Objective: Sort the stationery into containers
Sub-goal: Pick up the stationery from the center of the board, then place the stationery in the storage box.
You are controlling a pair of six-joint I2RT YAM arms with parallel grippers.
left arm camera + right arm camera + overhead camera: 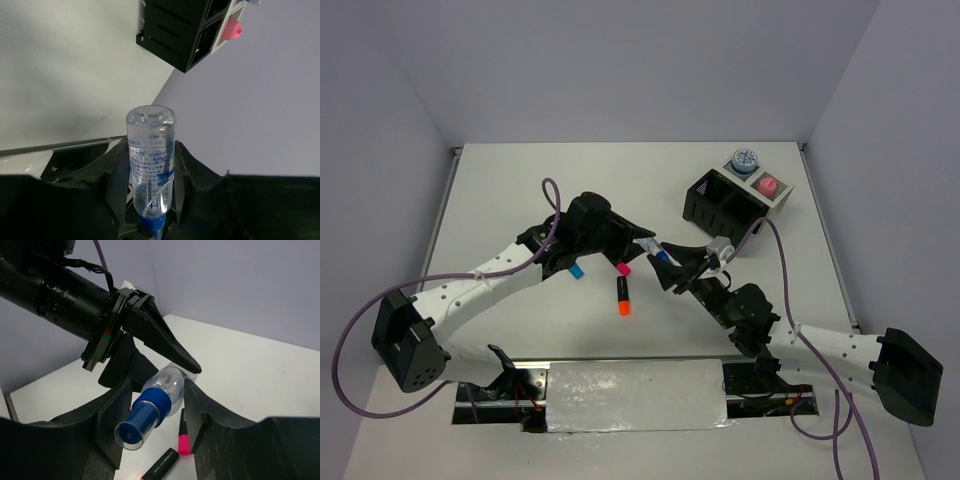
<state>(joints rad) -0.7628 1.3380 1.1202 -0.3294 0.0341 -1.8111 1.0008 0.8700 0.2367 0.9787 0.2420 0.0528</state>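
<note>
My left fingers [636, 243] are closed against both sides of the clear bottle [150, 155], holding it up off the bench [520, 190] to the near left of the black organiser [705, 212]. The bottle lies roughly level. In my right wrist view its blue-capped end sits between my right fingers [670, 268]. These are spread about a bottle's width apart, one on either side of the neck. I cannot tell whether their pads actually press on it. Three black highlighters lie on the bench, farther to the near left of the black organiser than the bottle. The pink-capped highlighter [623, 267] and the orange-capped highlighter [621, 295] are almost under the bottle. The blue-capped highlighter [576, 271] lies farthest from the organiser, partly hidden by my left wrist. The white organiser [788, 195] stands just beside the black organiser, on its right. It holds a pink capsule [767, 185] in its nearer compartment and a blue-white roll [745, 160] in its farther one.
</note>
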